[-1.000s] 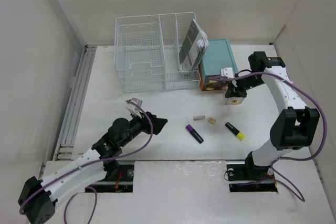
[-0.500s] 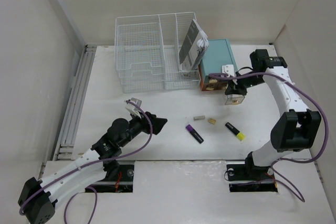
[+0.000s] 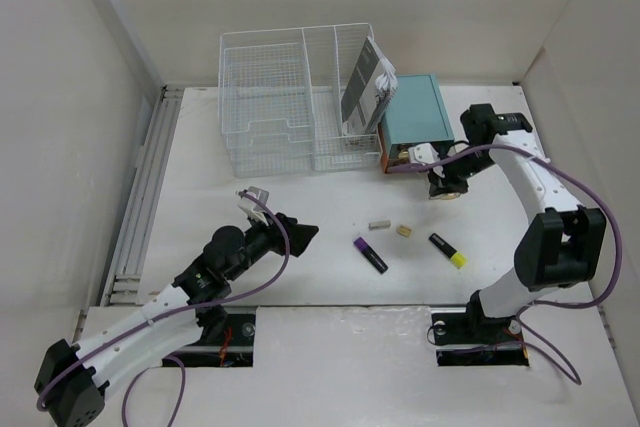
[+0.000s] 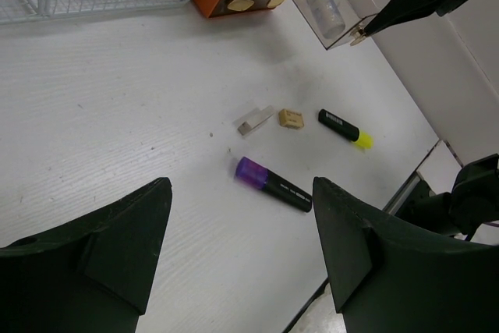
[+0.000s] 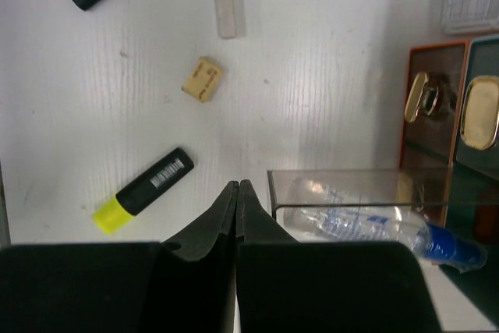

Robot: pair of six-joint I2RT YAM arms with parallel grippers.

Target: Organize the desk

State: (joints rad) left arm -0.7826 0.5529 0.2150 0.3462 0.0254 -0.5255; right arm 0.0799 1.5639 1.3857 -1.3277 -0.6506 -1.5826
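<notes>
The white desk [image 3: 200,197] is sitting between pale walls, with the loose clutter lying toward its right half. My right gripper [image 5: 238,186] is keeping its fingers pressed together, and they appear to be by the knob at the front of the clear drawer [image 5: 351,173]. The drawer is carrying a bottle [image 5: 366,224] and standing pulled out of the cabinet [image 3: 415,117]. My left gripper [image 4: 242,193] is hovering low over the desk with its fingers spread wide, gripping nothing.

Out from there, four small things are lying on the bare desk: a purple marker [image 3: 370,254], a yellow marker [image 3: 447,250], a tan eraser [image 3: 403,231] and a pale stick [image 3: 378,223] just beside it. Farther back the rack [image 3: 290,97] is standing with a booklet [image 3: 365,87] leaning in its right compartment. I am seeing nothing else in it.

I am judging the job well short of done. The clear drawer is not yet pushed shut, and both markers, the eraser and the stick are waiting to be put away.
</notes>
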